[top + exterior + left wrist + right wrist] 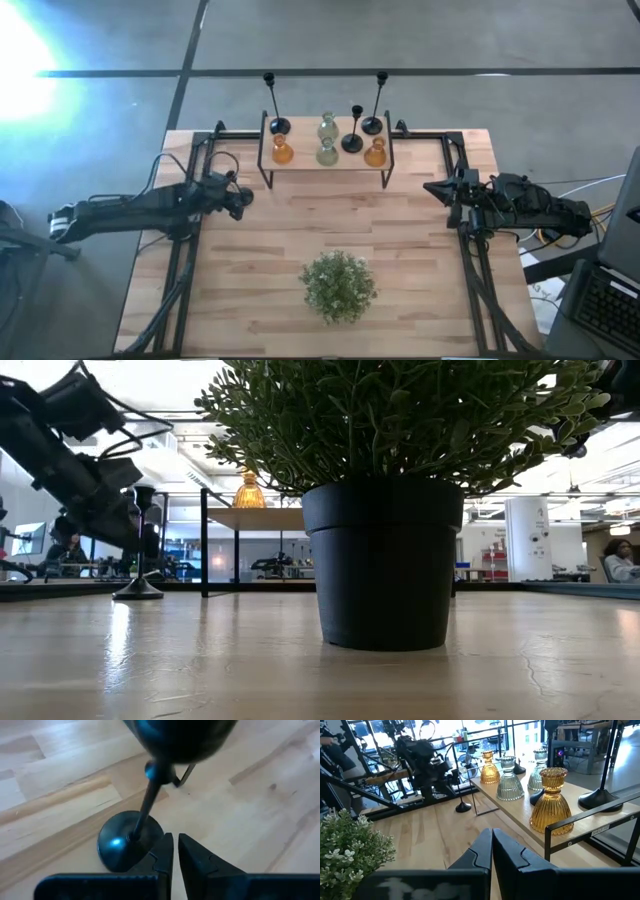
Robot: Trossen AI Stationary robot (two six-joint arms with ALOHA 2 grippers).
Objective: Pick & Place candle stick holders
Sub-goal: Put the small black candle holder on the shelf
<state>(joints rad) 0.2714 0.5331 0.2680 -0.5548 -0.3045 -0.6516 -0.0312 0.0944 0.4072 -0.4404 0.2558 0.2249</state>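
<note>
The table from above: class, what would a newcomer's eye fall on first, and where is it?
First, the bushy plant in its black pot, alone at the table's near middle. Next, the raised shelf at the far edge, crowded with black holders and glass holders in amber and pale green. Last, one black holder standing on the wood at the left gripper, while the right gripper waits shut at the right side.

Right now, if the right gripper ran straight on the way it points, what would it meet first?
From the right gripper the line looks free over bare table, then probably reaches the short black holder by the left gripper; depth is unclear. The shelf lies off to one side.
</note>
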